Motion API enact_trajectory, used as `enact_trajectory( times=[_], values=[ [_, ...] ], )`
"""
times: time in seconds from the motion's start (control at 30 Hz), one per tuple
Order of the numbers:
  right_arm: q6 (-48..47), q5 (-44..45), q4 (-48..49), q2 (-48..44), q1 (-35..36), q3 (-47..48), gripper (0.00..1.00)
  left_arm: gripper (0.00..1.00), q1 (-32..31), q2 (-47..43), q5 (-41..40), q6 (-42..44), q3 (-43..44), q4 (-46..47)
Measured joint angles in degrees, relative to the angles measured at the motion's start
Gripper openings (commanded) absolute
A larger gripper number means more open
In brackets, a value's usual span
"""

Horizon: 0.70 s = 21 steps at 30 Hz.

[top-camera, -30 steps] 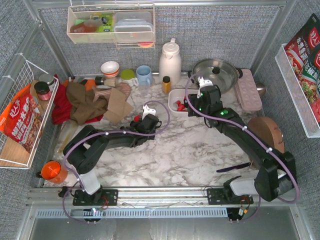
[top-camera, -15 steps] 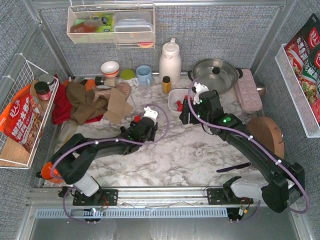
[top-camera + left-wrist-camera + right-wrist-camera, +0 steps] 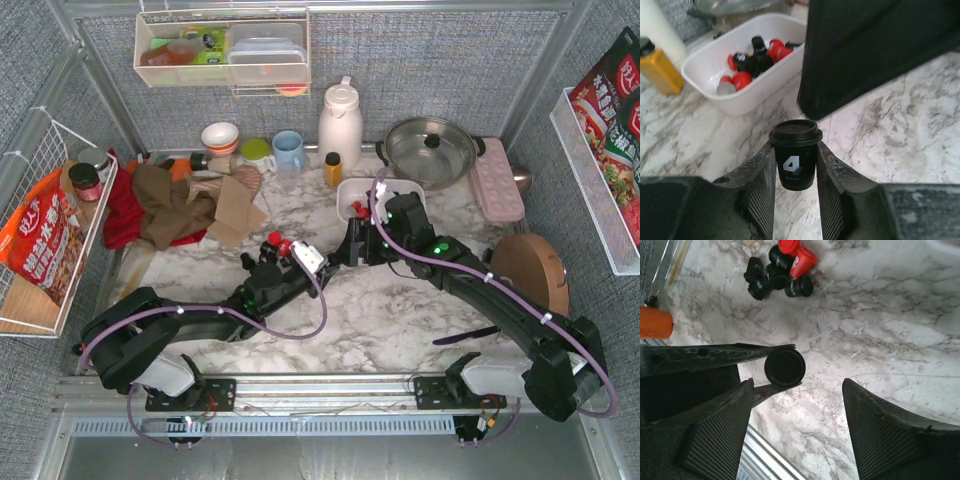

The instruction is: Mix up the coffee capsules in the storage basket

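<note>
Coffee capsules point(image 3: 280, 242) show in two places from above. A small loose heap sits on the marble counter point(image 3: 400, 310) beside the left arm point(image 3: 200, 312). A few more lie in the storage basket point(image 3: 343, 192) at the back, which the right arm point(image 3: 480, 275) half covers. Both arms reach toward the middle, their heads close together.

From the left wrist, the left pincer point(image 3: 795, 149) is clamped on an upright black capsule point(image 3: 795, 164) marked 4. It hangs over the counter just short of the basket, where red and black pods are already jumbled together. A small yellow bottle point(image 3: 657, 72) stands beside the basket.

From the right wrist, the right pincer point(image 3: 796, 387) gapes wide and holds nothing, directly above that same black capsule. Beyond it lie about six loose pods, mostly black with two red.

I'd say the job is partway done: this pod and the heap have yet to go in.
</note>
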Motion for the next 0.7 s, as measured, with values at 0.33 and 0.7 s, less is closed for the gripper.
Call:
enact_trajectory(
  times=[0.33, 0.7],
  values=[
    [3.4, -3.4, 2.7, 1.6, 1.2, -1.3, 0.62, 0.36, -2.1, -0.7, 3.0, 4.4, -0.3, 5.5],
    [5.3, -5.0, 4.7, 1.7, 1.8, -2.1, 0.34, 0.44, -2.1, -1.5, 2.4, 4.6, -0.6, 5.4]
  ],
)
